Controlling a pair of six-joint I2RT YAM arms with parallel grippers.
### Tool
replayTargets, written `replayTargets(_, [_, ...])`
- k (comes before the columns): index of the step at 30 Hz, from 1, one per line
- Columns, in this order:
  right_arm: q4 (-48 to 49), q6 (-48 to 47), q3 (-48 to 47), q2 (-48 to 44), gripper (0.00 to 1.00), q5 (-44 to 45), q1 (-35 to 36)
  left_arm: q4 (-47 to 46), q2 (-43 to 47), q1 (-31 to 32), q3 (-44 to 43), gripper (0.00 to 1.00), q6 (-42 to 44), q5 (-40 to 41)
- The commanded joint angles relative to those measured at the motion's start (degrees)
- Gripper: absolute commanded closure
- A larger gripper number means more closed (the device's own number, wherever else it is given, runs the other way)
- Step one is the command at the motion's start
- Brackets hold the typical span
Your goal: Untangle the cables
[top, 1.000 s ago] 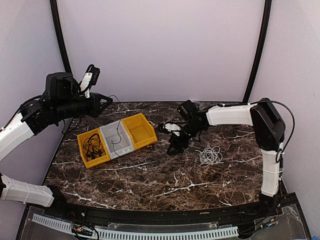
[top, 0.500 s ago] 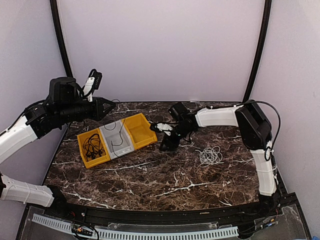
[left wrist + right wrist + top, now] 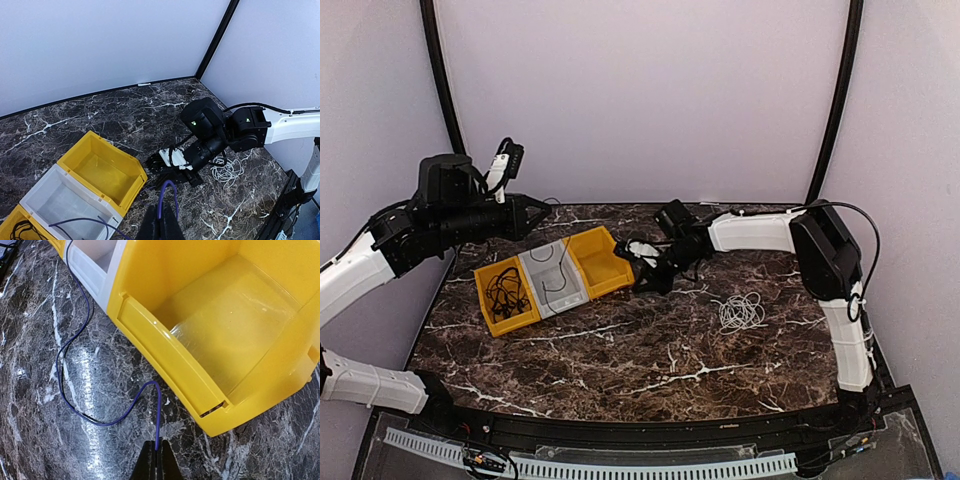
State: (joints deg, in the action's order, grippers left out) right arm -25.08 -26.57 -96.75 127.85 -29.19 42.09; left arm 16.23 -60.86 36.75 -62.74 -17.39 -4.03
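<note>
Right gripper (image 3: 154, 460): jaws closed on the end of the thin dark cable (image 3: 85, 315), low on the desk (image 3: 650, 350), just beside the right yellow bin (image 3: 165, 355).
Left gripper (image 3: 161, 220): raised, jaws pinching a loop of this cable, which trails into the grey bin (image 3: 55, 200).
White cable (image 3: 740, 312): coiled on the desk, well apart.
Black cables (image 3: 505, 290): in the left yellow bin (image 3: 485, 272).

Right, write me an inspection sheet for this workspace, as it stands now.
Surface: dark marble table, no spills seen.
Job's things: black cables in left yellow bin; white cable coiled on table; purple cable trailing from grey bin.
Clutter: right yellow bin, empty.
Grippers: left gripper raised, right gripper low by right yellow bin, each shut on purple cable.
Cables: black lead looping off right arm.
Surroundings: pale walls, black corner poles.
</note>
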Motion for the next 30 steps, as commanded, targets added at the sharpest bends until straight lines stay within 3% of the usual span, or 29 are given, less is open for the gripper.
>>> replayTargets(1, [-1.0,-1.3,-0.8,-2.5,1.00,-3.6,1.5,-0.8,1.7,-0.3,-0.5,1.00,0.6,1.3])
replayTargets(6, [-3.2,-3.4,0.0,-8.7,1.00,-6.8,4.9,1.1,4.7,-0.3,-2.9,1.00,2.0,6.1])
replayTargets(12, [-1.0,0.3,-4.4,-11.3,1.00,-7.7,9.4,0.3,8.3,-0.3,-7.3,1.00,1.5,13.5])
replayTargets(20, [1.8,6.4,-19.4,-1.3,1.00,-1.2,11.2,-7.4,7.4,-0.3,-12.0,1.00,6.1,23.8])
replayTargets(30, [8.2,11.8,-32.8,12.4,1.00,5.9,11.2,-18.5,-4.1,-0.6,-15.5,1.00,19.4,31.2])
